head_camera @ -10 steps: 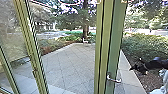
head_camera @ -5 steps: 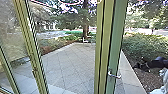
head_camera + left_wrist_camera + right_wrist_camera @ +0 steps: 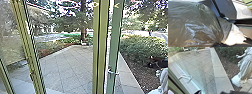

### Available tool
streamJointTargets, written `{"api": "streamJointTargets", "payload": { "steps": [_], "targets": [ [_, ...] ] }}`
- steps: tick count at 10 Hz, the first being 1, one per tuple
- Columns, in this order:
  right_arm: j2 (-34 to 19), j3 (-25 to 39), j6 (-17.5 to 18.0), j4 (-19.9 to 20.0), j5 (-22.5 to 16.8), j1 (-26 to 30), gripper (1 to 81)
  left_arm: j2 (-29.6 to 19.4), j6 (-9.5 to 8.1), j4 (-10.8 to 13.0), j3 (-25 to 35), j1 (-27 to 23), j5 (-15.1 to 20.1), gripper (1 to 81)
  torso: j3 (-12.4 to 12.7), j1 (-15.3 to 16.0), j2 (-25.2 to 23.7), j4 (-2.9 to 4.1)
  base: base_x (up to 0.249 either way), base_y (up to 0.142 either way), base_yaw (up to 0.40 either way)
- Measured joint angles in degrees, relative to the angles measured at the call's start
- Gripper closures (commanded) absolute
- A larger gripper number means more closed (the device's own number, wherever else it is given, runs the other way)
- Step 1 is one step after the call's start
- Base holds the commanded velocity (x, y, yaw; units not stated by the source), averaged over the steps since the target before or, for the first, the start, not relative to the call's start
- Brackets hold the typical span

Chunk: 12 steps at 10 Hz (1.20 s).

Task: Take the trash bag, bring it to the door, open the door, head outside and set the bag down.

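Well, the door [image 3: 115,47] stands ajar, the trash bag [image 3: 199,23] bulging

"What's L of the R claw [image 3: 151,65]?"
"Paved patio [image 3: 62,62], w/ pale stone edging [image 3: 219,72] on R claw's side."
"Anything on it?"
"White chair [image 3: 185,49], far end, well past R claw."

Paving [image 3: 67,67] ahead, statue [image 3: 244,70] on the right

The paving lies beyond the door [image 3: 115,50] and its handle [image 3: 113,72], furniture [image 3: 197,51] at its far end, a tree [image 3: 83,22] behind. Along its right runs a bed [image 3: 140,73], bushes [image 3: 142,47] in it; the statue stands nearer than the bushes.
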Motion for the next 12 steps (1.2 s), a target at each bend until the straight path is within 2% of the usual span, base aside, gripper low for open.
{"api": "streamJointTargets", "payload": {
  "steps": [3,8,12],
  "targets": [
    [0.02,-1.43,-2.78,-5.68,0.49,2.95,1.0,0.35,-0.02,0.0,0.0,0.13,0.01,81.1,-0.02,0.05,0.02,0.0,0.0,0.0,0.0],
    [-0.09,-6.06,-3.58,-16.19,2.84,2.69,1.0,0.82,-0.02,0.0,-0.06,0.16,0.17,81.1,0.0,0.05,0.02,0.0,0.0,0.0,0.0],
    [-0.71,-9.16,-4.9,-26.83,4.33,1.67,1.0,1.12,-0.05,0.0,-0.06,0.16,0.22,81.1,0.0,0.05,0.02,0.0,0.0,0.0,0.0]
  ]
}}
